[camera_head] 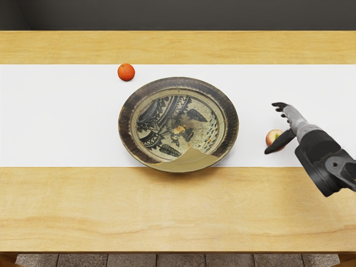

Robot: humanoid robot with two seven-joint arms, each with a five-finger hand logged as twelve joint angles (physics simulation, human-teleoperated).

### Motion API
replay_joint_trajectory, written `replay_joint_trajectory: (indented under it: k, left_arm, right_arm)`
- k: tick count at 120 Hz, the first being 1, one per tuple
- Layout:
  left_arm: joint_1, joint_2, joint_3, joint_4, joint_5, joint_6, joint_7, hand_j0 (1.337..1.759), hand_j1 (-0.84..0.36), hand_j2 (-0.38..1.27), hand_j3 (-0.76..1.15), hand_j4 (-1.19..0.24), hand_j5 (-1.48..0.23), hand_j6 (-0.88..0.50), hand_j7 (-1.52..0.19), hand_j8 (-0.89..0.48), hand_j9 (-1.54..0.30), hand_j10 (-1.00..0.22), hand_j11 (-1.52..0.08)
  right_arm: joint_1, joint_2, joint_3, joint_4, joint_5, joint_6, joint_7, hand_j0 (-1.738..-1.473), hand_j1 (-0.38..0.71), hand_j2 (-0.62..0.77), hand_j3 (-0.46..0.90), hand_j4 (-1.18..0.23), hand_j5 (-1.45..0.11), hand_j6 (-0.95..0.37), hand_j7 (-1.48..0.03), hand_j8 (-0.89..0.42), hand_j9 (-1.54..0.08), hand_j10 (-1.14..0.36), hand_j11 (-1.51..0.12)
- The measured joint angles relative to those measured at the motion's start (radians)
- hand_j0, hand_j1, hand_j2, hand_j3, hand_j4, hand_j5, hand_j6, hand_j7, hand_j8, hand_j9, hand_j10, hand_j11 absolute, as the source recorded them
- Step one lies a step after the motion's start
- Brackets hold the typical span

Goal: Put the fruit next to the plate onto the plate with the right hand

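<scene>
Head view. A: Orange point(126, 72) far left of the robot hand point(290, 127), beyond the plate point(129, 105); apple point(272, 135) on the bench point(167, 211), just left of its palm.
B: Reaching step, I judge. Fingers wide, nothing held. Next: close on the apple.

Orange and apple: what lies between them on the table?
In the head view, the plate sits between the orange and the apple.
</scene>
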Motion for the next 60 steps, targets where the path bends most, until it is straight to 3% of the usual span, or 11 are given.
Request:
replay_joint_trajectory:
  k: [40,60]
  left_arm:
    - [0.000,0.000,0.000,0.000,0.000,0.000,0.000,1.658,0.35,0.00,0.00,0.00,0.00,0.00,0.00,0.00,0.00,0.00,0.00]
    - [0.000,0.000,0.000,0.000,0.000,0.000,0.000,1.658,0.35,0.00,0.00,0.00,0.00,0.00,0.00,0.00,0.00,0.00,0.00]
  right_arm:
    - [-0.004,0.010,-0.037,-0.015,0.000,-0.039,0.001,-1.658,0.14,-0.10,0.00,-0.40,-0.54,-0.41,-0.53,-0.40,-0.54,-0.40,-0.54]
    - [-0.006,0.012,-0.040,-0.016,-0.003,-0.039,0.001,-1.657,0.21,-0.09,0.00,-0.49,-0.62,-0.48,-0.62,-0.43,-0.62,-0.33,-0.66]
